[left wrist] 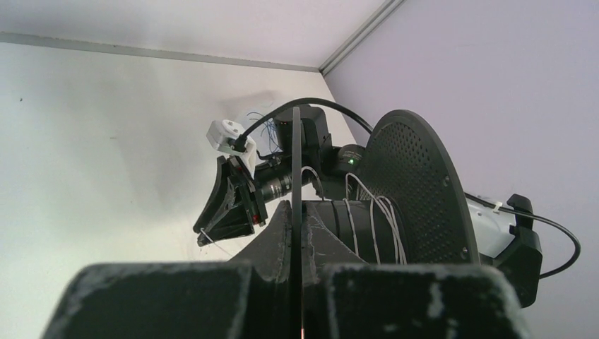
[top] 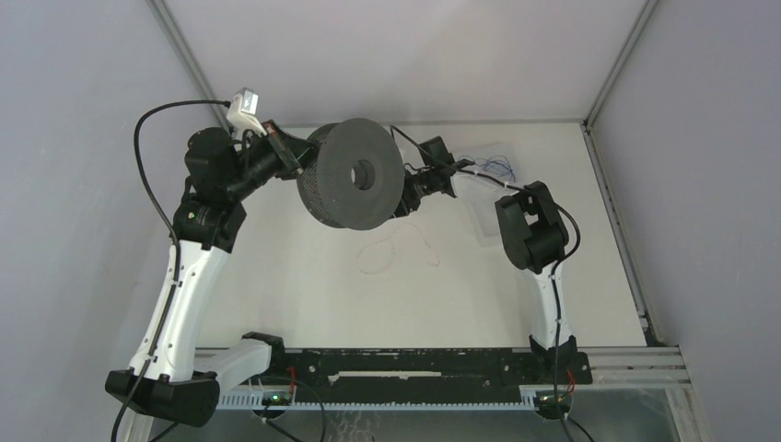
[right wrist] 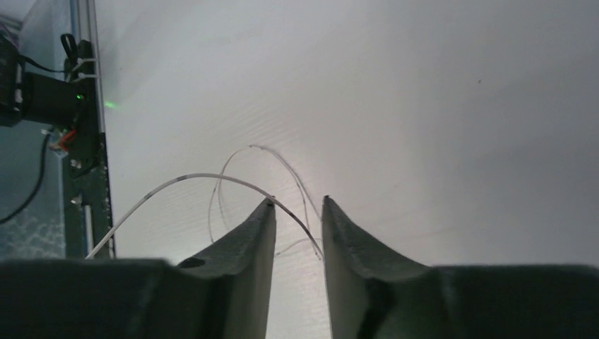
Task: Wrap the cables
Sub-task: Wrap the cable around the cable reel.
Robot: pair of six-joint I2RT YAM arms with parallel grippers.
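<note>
My left gripper (top: 299, 166) is shut on the thin flange of the black spool (top: 355, 175) and holds it up above the table. In the left wrist view my fingertips (left wrist: 286, 212) clamp that flange edge-on, and a few turns of the whitish cable (left wrist: 385, 222) lie round the spool's core (left wrist: 332, 222). My right gripper (top: 410, 193) sits low over the table, to the right of the spool. It is open (right wrist: 297, 201), and the cable (right wrist: 205, 176) runs over its left fingertip and slants across the gap. Loose cable loops (top: 401, 244) lie on the table below.
A tangle of thin blue wire (top: 497, 168) lies on a clear sheet at the back right, beyond my right arm (top: 530, 226). Grey walls close in the left, right and back. The black base rail (top: 405, 364) runs along the near edge.
</note>
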